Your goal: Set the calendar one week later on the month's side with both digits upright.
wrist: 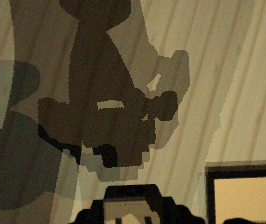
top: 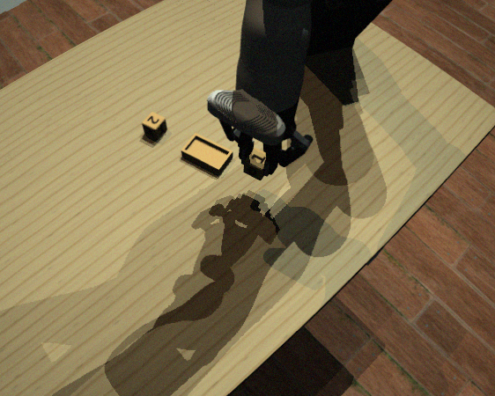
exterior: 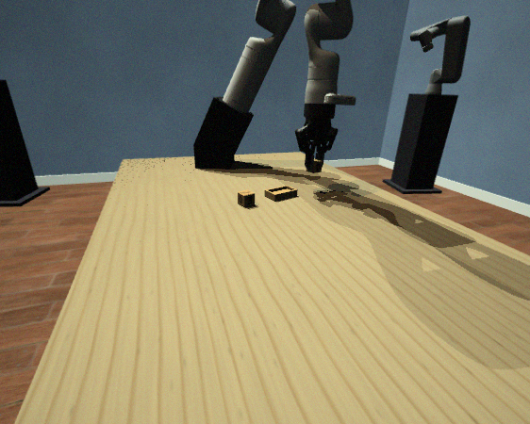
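Observation:
My gripper [top: 257, 164] [exterior: 315, 162] [wrist: 134, 215] is shut on a small wooden digit cube [top: 257, 158] [exterior: 316, 165] [wrist: 133, 206] and holds it in the air a little above the table, just right of the tray. The shallow wooden tray [top: 207, 154] [exterior: 280, 192] [wrist: 244, 195] lies flat on the table and is empty. The other cube [top: 154, 126] [exterior: 246, 199] stands on the table left of the tray, apart from it, with a "2" on its top face. The held cube's top face, with a digit on it, shows between the fingers.
The arm's dark base [exterior: 220, 134] stands at the far end of the wooden table [top: 71, 220] [exterior: 218, 306]. The table's right edge [top: 380, 246] lies not far from the gripper. Other robot stands [exterior: 422, 141] are on the floor beyond.

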You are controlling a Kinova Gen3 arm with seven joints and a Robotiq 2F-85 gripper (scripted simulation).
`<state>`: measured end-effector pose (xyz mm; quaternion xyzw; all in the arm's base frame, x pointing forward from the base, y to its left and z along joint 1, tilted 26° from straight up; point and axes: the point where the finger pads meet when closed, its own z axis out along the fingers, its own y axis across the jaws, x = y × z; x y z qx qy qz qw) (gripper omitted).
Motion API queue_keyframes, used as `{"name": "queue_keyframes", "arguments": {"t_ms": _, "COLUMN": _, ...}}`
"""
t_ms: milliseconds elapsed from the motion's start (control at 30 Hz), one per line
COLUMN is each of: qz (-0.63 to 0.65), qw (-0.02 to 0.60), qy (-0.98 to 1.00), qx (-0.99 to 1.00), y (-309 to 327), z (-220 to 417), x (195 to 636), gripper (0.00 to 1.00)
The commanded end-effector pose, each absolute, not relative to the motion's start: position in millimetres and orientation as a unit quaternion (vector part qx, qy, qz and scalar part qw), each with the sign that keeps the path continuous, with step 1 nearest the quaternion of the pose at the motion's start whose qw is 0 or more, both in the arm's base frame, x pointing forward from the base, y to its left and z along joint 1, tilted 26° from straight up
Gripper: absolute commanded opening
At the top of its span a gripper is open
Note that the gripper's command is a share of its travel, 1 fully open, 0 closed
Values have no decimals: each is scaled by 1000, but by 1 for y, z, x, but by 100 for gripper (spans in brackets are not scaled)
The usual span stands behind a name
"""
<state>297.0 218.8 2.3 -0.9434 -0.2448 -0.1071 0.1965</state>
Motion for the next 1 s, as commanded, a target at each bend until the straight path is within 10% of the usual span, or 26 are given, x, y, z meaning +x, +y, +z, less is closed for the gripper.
{"name": "queue_keyframes", "arguments": {"t_ms": 0, "qz": -90, "qw": 206, "qy": -245, "qx": -943, "y": 230, "z": -18, "x": 286, "gripper": 26}}
{"name": "queue_keyframes", "arguments": {"t_ms": 967, "qz": -90, "qw": 206, "qy": -245, "qx": -943, "y": 241, "z": -42, "x": 288, "gripper": 26}}
